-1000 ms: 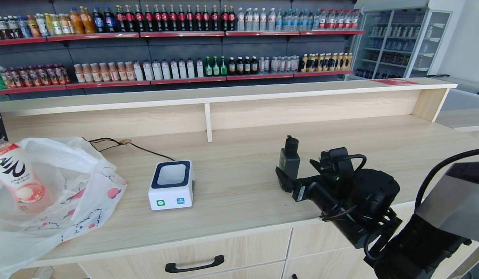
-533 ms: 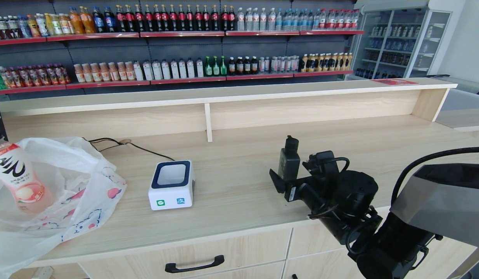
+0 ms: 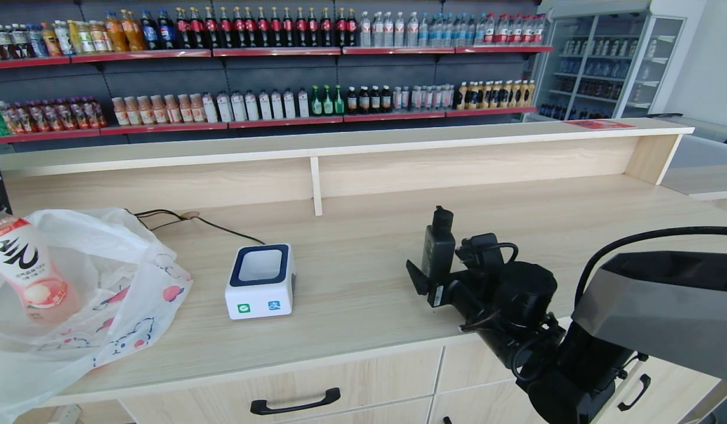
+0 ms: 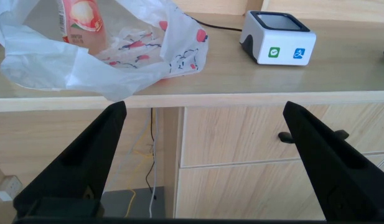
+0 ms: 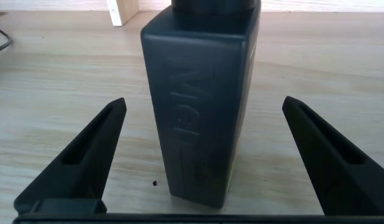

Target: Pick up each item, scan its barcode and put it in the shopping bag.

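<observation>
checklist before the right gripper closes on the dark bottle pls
1. Dark bottle stands upright on the counter: ok.
2. Right gripper is open, with one finger on each side of the bottle: ok.
3. Fingers are far enough past the bottle for a firm grip: cannot tell.
4. Which side of the bottle carries the barcode: cannot tell.
5. Bare counter lies between the bottle and the scanner: ok.
6. Shopping bag mouth is open, with a pink bottle standing inside: ok.
</observation>
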`<state>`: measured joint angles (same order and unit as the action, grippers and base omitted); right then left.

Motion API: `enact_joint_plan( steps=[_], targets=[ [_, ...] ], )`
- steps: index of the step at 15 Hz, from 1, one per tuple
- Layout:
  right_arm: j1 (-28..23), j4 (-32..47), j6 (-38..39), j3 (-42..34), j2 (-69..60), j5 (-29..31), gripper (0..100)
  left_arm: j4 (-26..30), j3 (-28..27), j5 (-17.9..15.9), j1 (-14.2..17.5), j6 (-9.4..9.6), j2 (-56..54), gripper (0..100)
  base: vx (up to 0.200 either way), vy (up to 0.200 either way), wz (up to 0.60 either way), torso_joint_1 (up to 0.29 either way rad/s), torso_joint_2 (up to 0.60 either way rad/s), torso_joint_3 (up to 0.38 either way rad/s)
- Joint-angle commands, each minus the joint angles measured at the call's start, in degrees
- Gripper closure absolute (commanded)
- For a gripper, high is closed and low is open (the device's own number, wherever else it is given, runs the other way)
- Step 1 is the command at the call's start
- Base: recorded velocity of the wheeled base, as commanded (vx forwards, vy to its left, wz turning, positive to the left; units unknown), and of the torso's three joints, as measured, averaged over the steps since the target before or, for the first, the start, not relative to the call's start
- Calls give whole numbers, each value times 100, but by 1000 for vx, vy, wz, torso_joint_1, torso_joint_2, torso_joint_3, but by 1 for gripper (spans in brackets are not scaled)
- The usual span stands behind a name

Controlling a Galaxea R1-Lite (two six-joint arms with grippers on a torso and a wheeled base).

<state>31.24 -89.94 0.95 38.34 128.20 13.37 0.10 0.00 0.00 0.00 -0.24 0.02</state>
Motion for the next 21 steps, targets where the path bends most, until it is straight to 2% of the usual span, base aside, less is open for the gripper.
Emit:
enact_joint_plan(
  steps=[1,20,21],
  targets=[
    [-22,-6,-7,42,100,-1,0,-1,0,0,0,-2,-2,0,0,0,0,0,0,0],
    [-163,-6,-121,455,179,69,0,-1,0,0,0,-2,-2,0,0,0,0,0,0,0],
    [-163,-6,-113,464,179,69,100,-1,0,0,0,-2,-2,0,0,0,0,0,0,0]
  ],
)
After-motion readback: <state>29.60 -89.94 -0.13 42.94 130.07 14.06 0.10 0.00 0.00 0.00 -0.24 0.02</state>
